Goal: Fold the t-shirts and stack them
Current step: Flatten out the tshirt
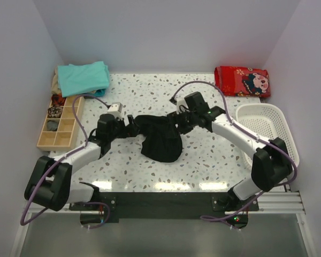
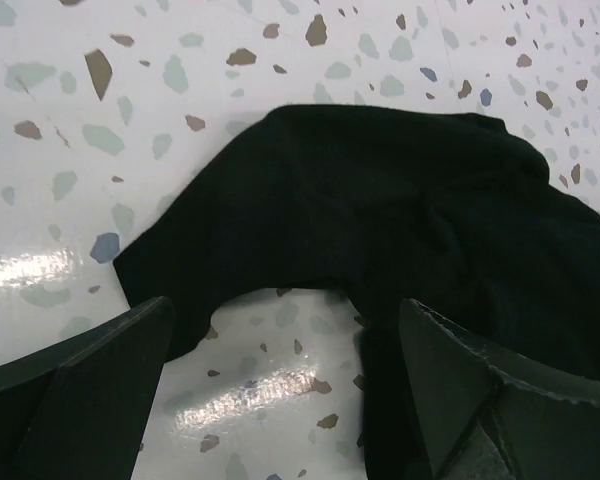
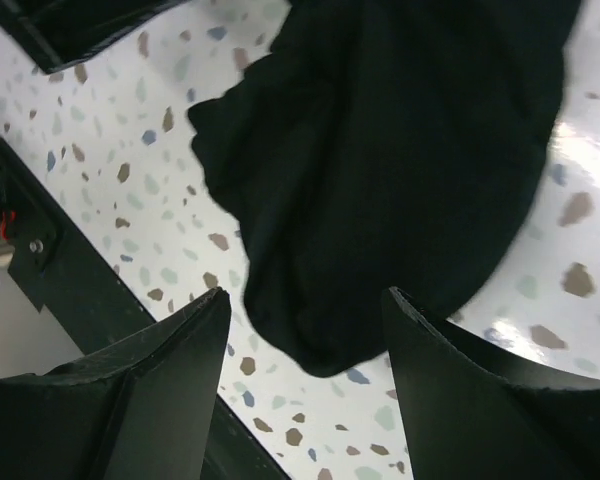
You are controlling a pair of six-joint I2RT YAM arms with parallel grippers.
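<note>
1 black t-shirt (image 1: 159, 138), crumpled | 1 pile of teal t-shirts (image 1: 83, 78), folded | left gripper (image 2: 285, 320) jaws wide apart | right gripper (image 3: 305, 300) jaws apart, holding nothing | 1 basket (image 1: 262, 110)

Black t-shirt (image 1: 159, 138) crumpled mid-table, bunched wide on top, drooping toward near edge — folded teal t-shirts (image 1: 83, 77) stacked at far-left corner.

Plain pale walls (image 1: 166, 32) close in a speckled terrazzo worktop (image 1: 150, 91) on three sides; light glares along its near edge.
</note>
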